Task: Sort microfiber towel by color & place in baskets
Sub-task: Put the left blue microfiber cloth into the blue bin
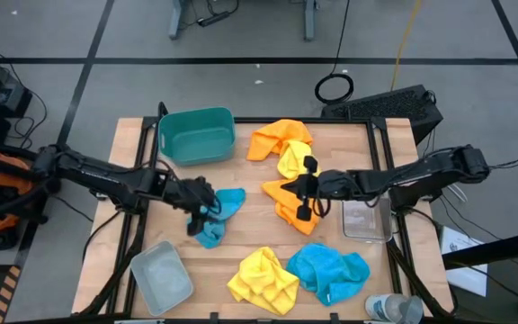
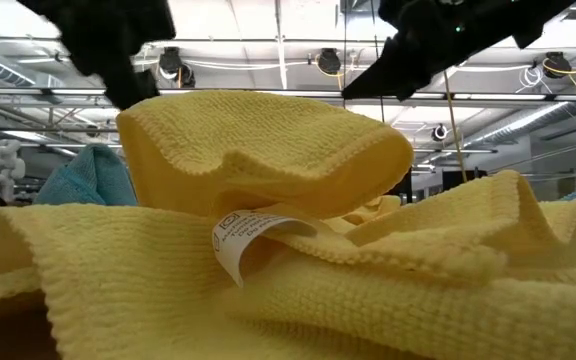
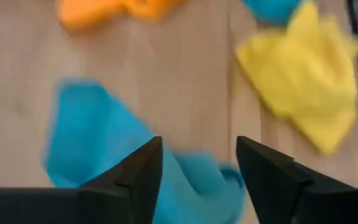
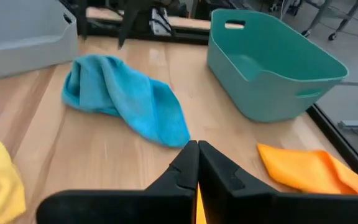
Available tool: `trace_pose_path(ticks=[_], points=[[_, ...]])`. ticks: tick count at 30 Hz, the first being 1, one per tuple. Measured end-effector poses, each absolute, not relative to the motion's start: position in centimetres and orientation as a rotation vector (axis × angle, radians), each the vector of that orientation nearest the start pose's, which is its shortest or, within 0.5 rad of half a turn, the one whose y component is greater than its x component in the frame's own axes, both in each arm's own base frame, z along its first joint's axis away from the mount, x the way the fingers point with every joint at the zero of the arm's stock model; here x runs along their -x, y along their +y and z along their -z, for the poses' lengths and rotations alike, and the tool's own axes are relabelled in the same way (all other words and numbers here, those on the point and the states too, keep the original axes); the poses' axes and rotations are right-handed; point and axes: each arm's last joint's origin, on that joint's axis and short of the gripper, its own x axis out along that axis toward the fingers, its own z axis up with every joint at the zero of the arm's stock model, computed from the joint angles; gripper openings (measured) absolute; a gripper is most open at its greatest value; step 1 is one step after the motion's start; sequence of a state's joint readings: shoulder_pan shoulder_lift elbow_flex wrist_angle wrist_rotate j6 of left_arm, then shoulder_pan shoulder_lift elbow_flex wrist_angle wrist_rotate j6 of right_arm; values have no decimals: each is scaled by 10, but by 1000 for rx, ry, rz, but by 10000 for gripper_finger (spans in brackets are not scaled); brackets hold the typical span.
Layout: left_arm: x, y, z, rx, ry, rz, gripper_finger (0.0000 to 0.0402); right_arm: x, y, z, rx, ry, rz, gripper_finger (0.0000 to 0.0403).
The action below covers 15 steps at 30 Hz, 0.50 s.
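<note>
My left gripper is open, its fingers well above a blue towel lying crumpled on the table in front of the teal basket. The towel shows between the fingers in the left wrist view. My right gripper is shut over an orange towel at mid-table. Another orange towel and a yellow one lie behind it. A yellow towel and a blue towel lie near the front edge. My right gripper's fingers are closed together in its wrist view, with a thin orange strip of towel showing between them far back. The fingers are well above the table and touch no towel. The fingers lie nearly level, pointing toward the table's left.
A pale grey basket stands at the front left and a clear basket at the right edge, under my right arm. A clear bottle lies at the front right corner. The front yellow towel fills the low view.
</note>
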<state>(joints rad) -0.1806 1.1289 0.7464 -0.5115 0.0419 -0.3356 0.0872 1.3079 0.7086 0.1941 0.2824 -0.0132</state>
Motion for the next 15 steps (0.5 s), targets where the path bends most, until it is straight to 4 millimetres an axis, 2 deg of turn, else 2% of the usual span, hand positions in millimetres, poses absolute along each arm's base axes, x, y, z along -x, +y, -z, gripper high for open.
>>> trace_pose_path(ticks=[7,15], points=[[-223,-55,-204,271,1079,34,259,-286,18,-220,52,404,157,0],[-239,-60,-155,195,1276,-50,266,-288,22,-215,5,411,140,0]])
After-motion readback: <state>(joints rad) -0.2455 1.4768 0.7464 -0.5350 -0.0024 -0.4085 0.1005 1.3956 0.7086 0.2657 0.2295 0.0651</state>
